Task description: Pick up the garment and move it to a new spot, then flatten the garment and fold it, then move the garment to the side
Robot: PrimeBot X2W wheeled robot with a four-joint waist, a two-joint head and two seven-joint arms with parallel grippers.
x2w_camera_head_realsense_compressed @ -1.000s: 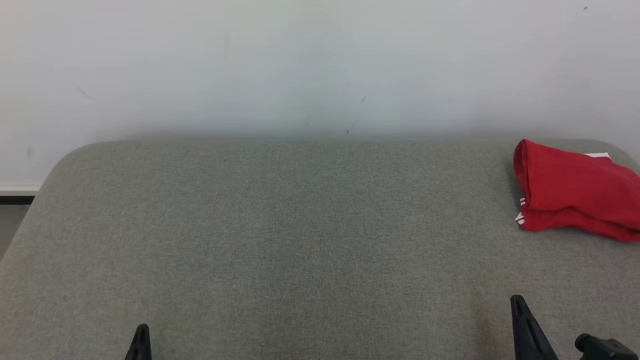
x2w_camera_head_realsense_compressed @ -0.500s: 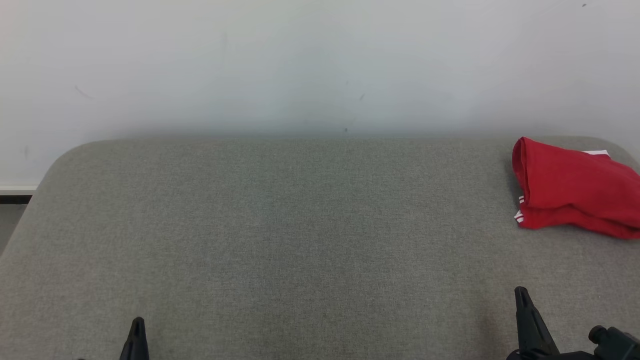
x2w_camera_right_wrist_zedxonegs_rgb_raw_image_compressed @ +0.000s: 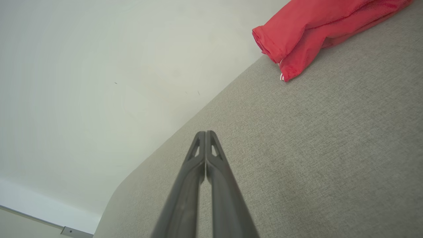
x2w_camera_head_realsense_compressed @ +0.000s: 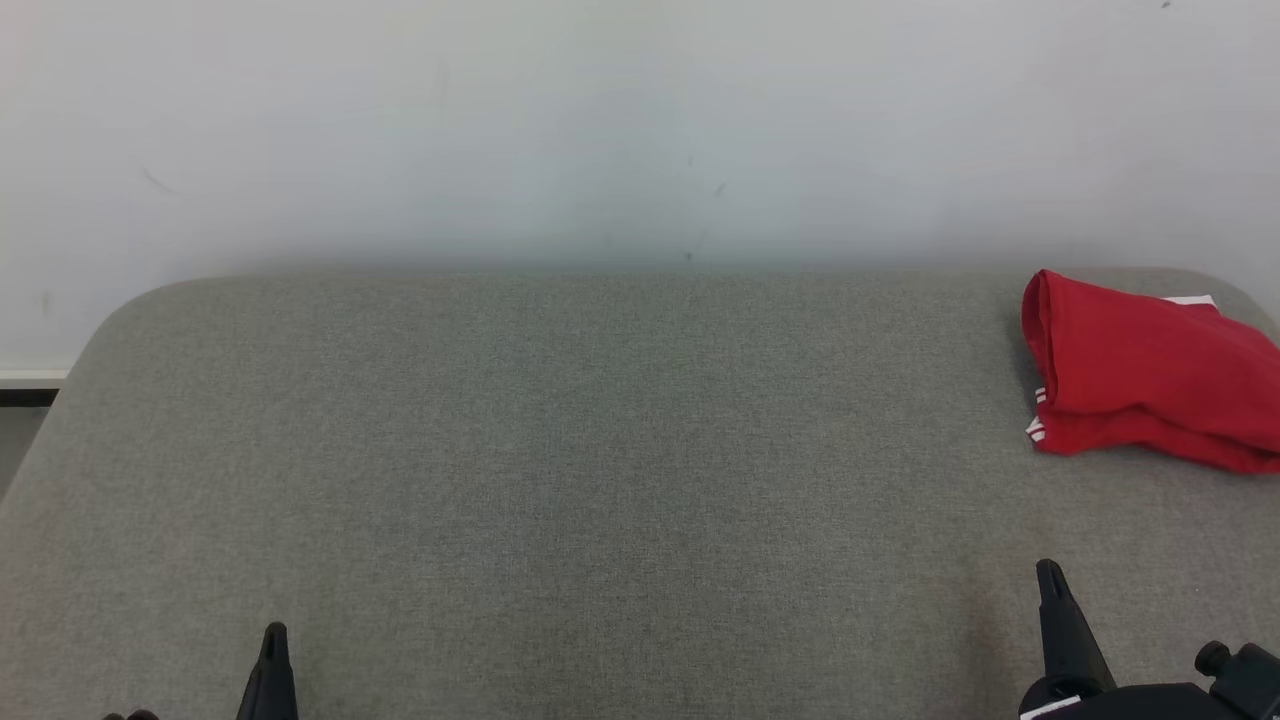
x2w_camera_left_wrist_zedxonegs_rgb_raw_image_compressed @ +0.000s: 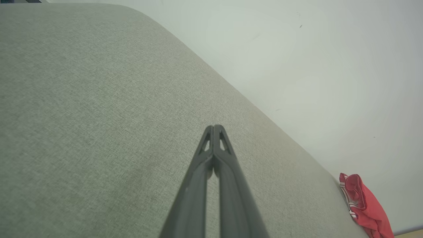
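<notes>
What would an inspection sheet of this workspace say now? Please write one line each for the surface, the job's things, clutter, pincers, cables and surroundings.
Surface: grey fabric pad with rounded far corners.
Job's things: red garment, bunched in folds at the far right corner of the pad, white stripes at its hem; the head view's right edge cuts it off.
Clutter: nothing seen.
Pincers: left pincer shut, holding nothing; right pincer shut, holding nothing; both apart from the garment.
Cables: nothing seen.
Surroundings: pale wall right behind the pad, with a few small dark marks.
</notes>
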